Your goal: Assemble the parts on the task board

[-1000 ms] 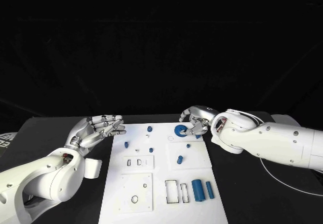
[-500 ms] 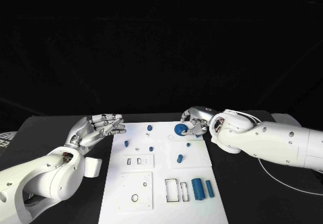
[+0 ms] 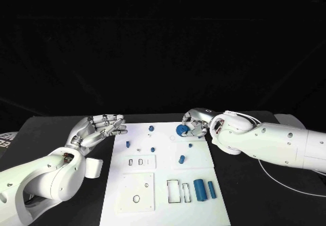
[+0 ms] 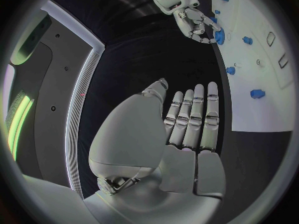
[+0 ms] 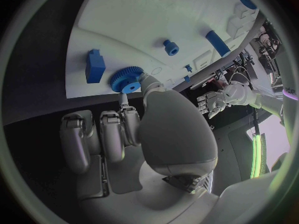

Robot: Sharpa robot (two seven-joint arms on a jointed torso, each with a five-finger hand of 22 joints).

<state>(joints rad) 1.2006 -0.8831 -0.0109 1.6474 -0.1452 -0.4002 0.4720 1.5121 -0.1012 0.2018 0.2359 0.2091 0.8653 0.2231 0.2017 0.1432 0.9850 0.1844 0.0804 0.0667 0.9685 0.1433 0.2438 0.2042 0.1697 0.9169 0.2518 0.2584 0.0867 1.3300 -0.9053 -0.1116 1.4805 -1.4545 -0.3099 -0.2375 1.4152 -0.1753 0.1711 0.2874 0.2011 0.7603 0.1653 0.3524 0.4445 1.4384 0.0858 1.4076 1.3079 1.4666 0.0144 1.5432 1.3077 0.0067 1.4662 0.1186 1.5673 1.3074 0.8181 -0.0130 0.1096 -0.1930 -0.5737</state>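
Right hand (image 3: 193, 123): at the far edge of the task board (image 3: 160, 188), fingers curled around the blue gear (image 3: 182, 130). The right wrist view shows a fingertip (image 5: 144, 79) against the gear's toothed rim, so I read it as grasping the gear.
Gear: lies flat on the board, directly under the right hand's fingers. It looks low enough to be on or near its seat, but I cannot tell whether it is fully down.
Why held so: gripping by the rim leaves the centre free, which would suit lowering it onto a post or turning it to mesh. That is a judgement.
Left hand (image 3: 101, 127): released, holding nothing, fingers straight and side by side in the left wrist view. It hangs over the desk (image 3: 61, 132) just beside the board's far-left corner, well apart from the gear.
Why parked there: likely kept off the board so it does not block the right hand's work.
Block (image 5: 94, 65): blue, on the board just beside the gear, on the side towards the right palm.
Cylinders (image 3: 199, 189): two blue ones lying near the board's front, well apart from both hands, untouched.
Small pegs (image 3: 152, 149): several scattered between the two hands.
Progress: early; most parts lie loose.
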